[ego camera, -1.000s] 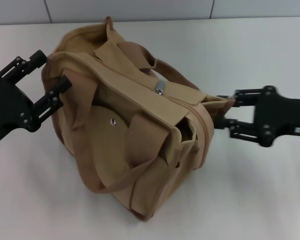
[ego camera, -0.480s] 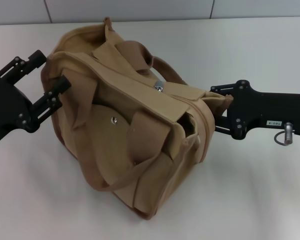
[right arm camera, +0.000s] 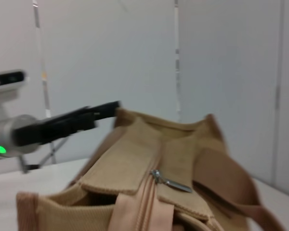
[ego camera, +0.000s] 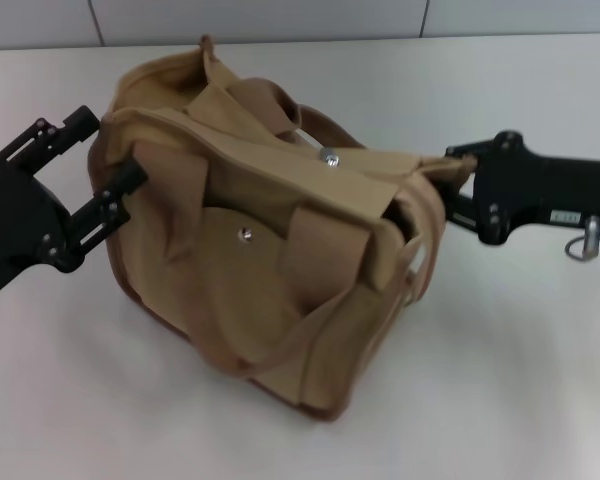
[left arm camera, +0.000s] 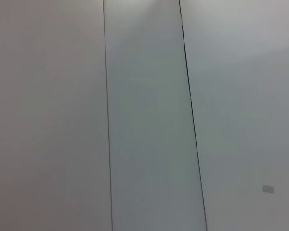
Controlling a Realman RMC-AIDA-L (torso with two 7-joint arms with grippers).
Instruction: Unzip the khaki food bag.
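The khaki food bag (ego camera: 270, 250) sits tilted mid-table between my arms; my left gripper (ego camera: 105, 160) has its fingers spread around the bag's left end; my right gripper (ego camera: 450, 185) appears pinched on the bag's right end fabric, though fingertips are hidden; the zipper pull (right arm camera: 171, 183) lies on top.

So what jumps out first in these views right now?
The khaki food bag fills the middle of the white table, slumped, with a black gripper at each end: left gripper and right gripper. Its metal zipper pull lies on the top seam.
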